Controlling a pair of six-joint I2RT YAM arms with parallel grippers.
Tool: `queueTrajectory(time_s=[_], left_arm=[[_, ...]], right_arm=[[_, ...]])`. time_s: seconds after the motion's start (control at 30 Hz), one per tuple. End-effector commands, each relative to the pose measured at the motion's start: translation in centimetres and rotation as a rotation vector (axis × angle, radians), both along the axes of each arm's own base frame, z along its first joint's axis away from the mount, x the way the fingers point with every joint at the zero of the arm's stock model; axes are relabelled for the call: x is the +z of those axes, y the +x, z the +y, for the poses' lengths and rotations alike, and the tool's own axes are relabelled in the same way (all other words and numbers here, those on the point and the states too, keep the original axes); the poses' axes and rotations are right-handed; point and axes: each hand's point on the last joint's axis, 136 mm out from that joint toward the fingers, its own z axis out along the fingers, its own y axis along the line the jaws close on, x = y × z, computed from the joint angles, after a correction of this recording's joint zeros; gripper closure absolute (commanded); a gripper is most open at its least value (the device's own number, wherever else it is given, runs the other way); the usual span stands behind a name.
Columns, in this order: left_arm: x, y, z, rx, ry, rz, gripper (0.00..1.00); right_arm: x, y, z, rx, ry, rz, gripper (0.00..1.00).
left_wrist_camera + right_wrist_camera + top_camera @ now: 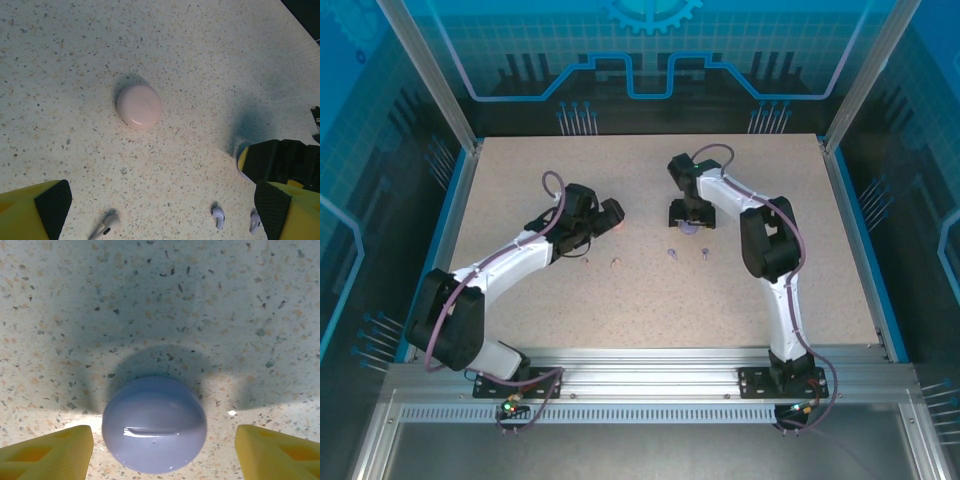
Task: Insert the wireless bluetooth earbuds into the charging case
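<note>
1. From above we see all four earbuds on the table (520, 180): two pink buds (615, 263) near the left gripper (612, 215) and two purple buds (671, 252) near the right gripper (690, 218); the wrist views show the round cases up close, lids shut
2. From above the buds are mere specks; in the left wrist view we count three, one purple bud half hidden behind a finger
3. The left gripper stands wide, with the pink case (138, 105) ahead of it, untouched
4. The right gripper is spread and holds nothing; the purple case (155, 425) sits between its fingers (50, 452), with a gap on each side
</note>
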Motion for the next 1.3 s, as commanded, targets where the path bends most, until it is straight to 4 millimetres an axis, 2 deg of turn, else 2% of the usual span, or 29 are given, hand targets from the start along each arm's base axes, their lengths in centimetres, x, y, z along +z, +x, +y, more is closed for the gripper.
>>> queueTrajectory(time_s=[0.0, 0.37, 0.6, 0.63, 0.7, 1.03, 1.07, 1.27], left_arm=[[0.4, 0.3, -0.6, -0.003, 0.002, -0.001, 0.01], [0.7, 0.2, -0.4, 0.002, 0.015, -0.007, 0.01], [0.7, 0.3, -0.6, -0.003, 0.006, -0.012, 0.01], [0.7, 0.3, -0.6, -0.004, 0.007, -0.01, 0.01], [0.5, 0.2, -0.7, -0.007, 0.01, -0.004, 0.01], [0.1, 0.4, -1.2, -0.022, -0.003, 0.006, 0.01], [0.0, 0.5, -1.3, -0.024, -0.006, 0.005, 0.01], [-0.1, 0.8, -3.3, -0.095, -0.101, -0.064, 0.01]], right_arm=[[-0.6, -0.6, 0.2, -0.01, -0.031, 0.028, 0.25], [-1.4, -0.6, 0.4, -0.012, -0.032, 0.039, 0.33], [-1.4, -0.2, 0.4, -0.007, -0.037, 0.035, 0.34], [-1.3, -0.1, 0.5, -0.004, -0.036, 0.031, 0.35], [-2.4, -0.3, 0.4, -0.001, -0.049, 0.053, 0.37], [-1.7, -0.1, 0.7, 0.009, -0.029, 0.04, 0.51], [-0.4, 0.1, 0.9, 0.006, -0.01, 0.013, 0.51], [3.0, 0.3, 2.2, -0.019, 0.095, -0.059, 0.52]])
